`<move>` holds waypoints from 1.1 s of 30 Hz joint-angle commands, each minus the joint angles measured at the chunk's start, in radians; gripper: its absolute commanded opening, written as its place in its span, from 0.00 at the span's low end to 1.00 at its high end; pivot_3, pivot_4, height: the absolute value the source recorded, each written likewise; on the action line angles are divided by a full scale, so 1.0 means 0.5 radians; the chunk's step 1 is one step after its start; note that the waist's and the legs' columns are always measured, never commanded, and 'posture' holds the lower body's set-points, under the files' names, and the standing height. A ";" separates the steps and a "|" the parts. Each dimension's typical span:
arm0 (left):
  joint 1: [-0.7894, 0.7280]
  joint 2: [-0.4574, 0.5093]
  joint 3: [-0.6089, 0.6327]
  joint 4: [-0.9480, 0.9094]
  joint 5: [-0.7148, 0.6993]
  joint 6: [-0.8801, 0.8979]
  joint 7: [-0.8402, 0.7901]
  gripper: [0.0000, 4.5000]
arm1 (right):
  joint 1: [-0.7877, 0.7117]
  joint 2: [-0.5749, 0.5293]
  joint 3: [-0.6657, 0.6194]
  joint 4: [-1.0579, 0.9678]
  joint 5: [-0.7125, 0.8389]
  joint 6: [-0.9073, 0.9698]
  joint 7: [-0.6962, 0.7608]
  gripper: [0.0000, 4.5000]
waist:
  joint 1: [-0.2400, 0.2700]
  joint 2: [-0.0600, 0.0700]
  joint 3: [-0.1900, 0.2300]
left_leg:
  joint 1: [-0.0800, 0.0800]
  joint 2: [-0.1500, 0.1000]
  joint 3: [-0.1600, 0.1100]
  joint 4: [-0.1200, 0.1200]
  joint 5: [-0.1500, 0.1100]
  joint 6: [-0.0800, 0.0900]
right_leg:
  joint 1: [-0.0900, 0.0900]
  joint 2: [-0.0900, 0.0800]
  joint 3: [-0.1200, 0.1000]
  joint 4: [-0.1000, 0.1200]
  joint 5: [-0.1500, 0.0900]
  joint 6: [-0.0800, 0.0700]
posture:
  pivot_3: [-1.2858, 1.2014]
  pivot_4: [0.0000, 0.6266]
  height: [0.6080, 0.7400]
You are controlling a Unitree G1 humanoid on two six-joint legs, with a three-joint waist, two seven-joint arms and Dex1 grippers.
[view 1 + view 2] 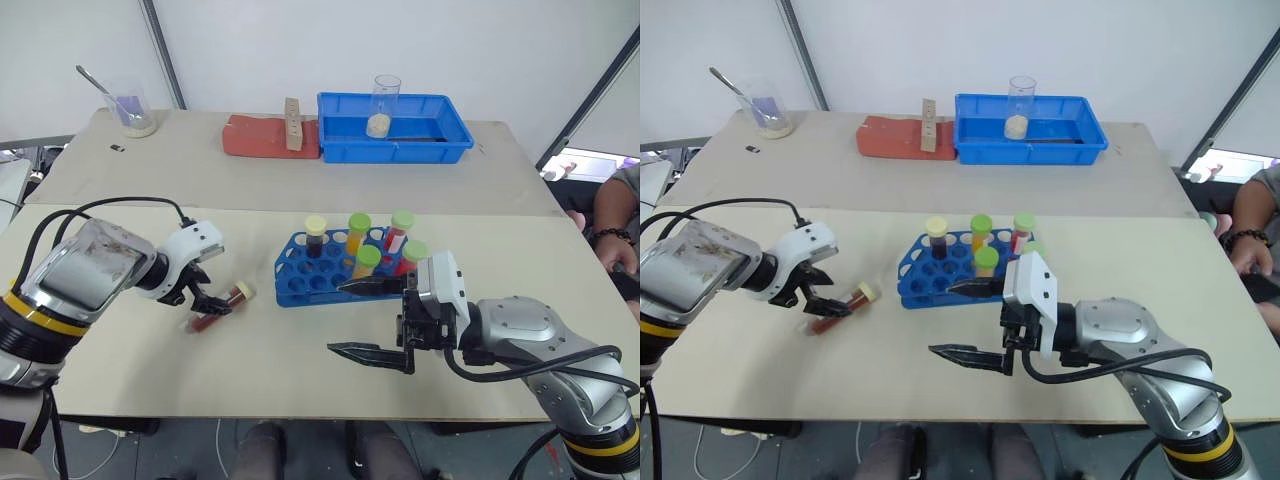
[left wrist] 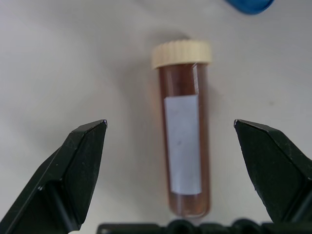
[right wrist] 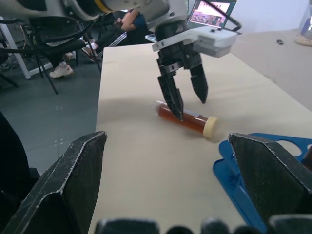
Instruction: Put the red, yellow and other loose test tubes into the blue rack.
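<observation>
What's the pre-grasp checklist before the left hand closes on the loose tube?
1. Left hand open: ok, fingers spread wide.
2. Tube between the fingers: ok, it lies on the table inside the gap, one finger on each side.
3. Tube cap on: ok, cream cap seated.
4. Free holes in the blue rack: ok, several front holes open; five tubes already stand in it.
5. Right hand clear of the rack: not ok, it hangs open just in front of the rack.
6. Fingers low enough to grip: cannot tell.
</observation>
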 commanded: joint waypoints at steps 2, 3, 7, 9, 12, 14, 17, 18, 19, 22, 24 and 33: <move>-0.166 -0.041 -0.147 0.097 0.074 -0.004 -0.047 1.00 | 0.039 -0.058 -0.012 -0.084 0.015 0.014 0.025 0.99 | -0.001 0.000 0.000 | 0.001 0.000 0.000 0.000 0.000 0.000 | 0.000 0.000 0.000 0.001 0.000 0.000 | 0.52 0.24 1.00; -0.182 -0.041 -0.178 0.112 0.083 -0.009 -0.058 1.00 | 0.050 -0.076 -0.008 -0.092 0.003 0.012 0.033 0.99 | -0.002 0.000 0.000 | 0.001 0.000 0.000 0.000 0.000 0.000 | 0.000 0.000 0.000 0.001 0.000 0.000 | 0.52 0.24 1.00; -0.183 0.012 -0.299 0.112 0.134 -0.067 -0.143 1.00 | 0.089 -0.116 -0.022 -0.121 0.005 0.015 0.012 0.99 | -0.012 0.000 0.000 | 0.001 0.000 -0.001 -0.001 0.000 0.000 | 0.000 0.001 0.001 0.001 0.000 -0.001 | 0.52 0.24 1.00; -0.185 0.007 -0.322 0.141 0.159 -0.078 -0.143 1.00 | 0.100 -0.122 -0.032 -0.135 0.012 0.019 -0.009 0.99 | -0.008 0.000 0.000 | 0.001 0.000 -0.002 -0.001 0.000 0.000 | 0.000 0.001 0.001 0.002 0.000 -0.001 | 0.52 0.24 1.00; -0.186 -0.016 -0.342 0.201 0.208 -0.110 -0.135 0.82 | 0.115 -0.128 -0.039 -0.155 0.023 0.028 -0.035 1.00 | -0.003 0.000 0.000 | 0.001 0.000 -0.002 0.000 0.000 0.000 | 0.000 0.001 0.001 0.002 0.000 -0.001 | 0.52 0.24 1.00; -0.172 -0.023 -0.346 0.212 0.221 -0.109 -0.136 0.62 | 0.123 -0.129 -0.040 -0.163 0.021 0.039 -0.055 1.00 | -0.002 0.000 0.000 | 0.001 0.000 -0.002 0.001 0.000 0.000 | 0.000 0.001 0.001 0.002 0.000 0.000 | 0.52 0.24 1.00; -0.131 -0.044 -0.319 0.204 0.225 -0.114 -0.116 0.27 | 0.130 -0.161 -0.041 -0.163 -0.004 0.094 -0.095 1.00 | -0.002 0.000 0.000 | 0.000 0.000 -0.002 0.003 0.000 0.000 | 0.001 0.001 0.001 0.002 0.001 0.001 | 0.52 0.24 1.00; -0.120 -0.052 -0.304 0.199 0.220 -0.105 -0.107 0.21 | 0.134 -0.182 -0.041 -0.160 -0.022 0.099 -0.095 1.00 | -0.002 0.000 0.000 | 0.000 0.000 -0.002 0.003 0.000 0.000 | 0.001 0.001 0.002 0.002 0.001 0.001 | 0.52 0.24 1.00; -0.109 -0.058 -0.284 0.198 0.215 -0.096 -0.095 0.20 | 0.137 -0.205 -0.043 -0.157 -0.033 0.102 -0.090 1.00 | -0.002 0.000 0.000 | 0.001 0.000 -0.002 0.003 0.000 0.000 | 0.001 0.001 0.001 0.002 0.001 0.001 | 0.52 0.24 1.00; -0.062 -0.049 -0.214 0.187 0.209 -0.108 -0.070 0.20 | 0.146 -0.258 -0.058 -0.150 -0.048 0.106 -0.076 1.00 | 0.000 0.000 0.000 | 0.002 0.000 -0.002 0.003 0.000 0.000 | 0.002 0.001 0.001 0.003 0.001 0.001 | 0.52 0.24 1.00; -0.012 -0.018 -0.156 0.166 0.215 -0.179 -0.068 0.20 | 0.152 -0.277 -0.070 -0.144 -0.048 0.097 -0.066 1.00 | -0.001 0.000 0.000 | 0.002 0.000 -0.002 0.003 0.001 0.000 | 0.002 0.001 0.001 0.003 0.001 0.001 | 0.52 0.24 1.00; -0.020 0.034 0.324 0.138 -0.042 -0.495 -0.319 0.20 | 0.320 -0.398 -0.300 -0.209 0.058 0.134 -0.043 1.00 | 0.005 -0.001 0.000 | 0.000 0.000 -0.002 0.003 0.001 0.000 | 0.001 0.000 0.001 0.002 0.001 0.000 | 0.52 0.24 1.00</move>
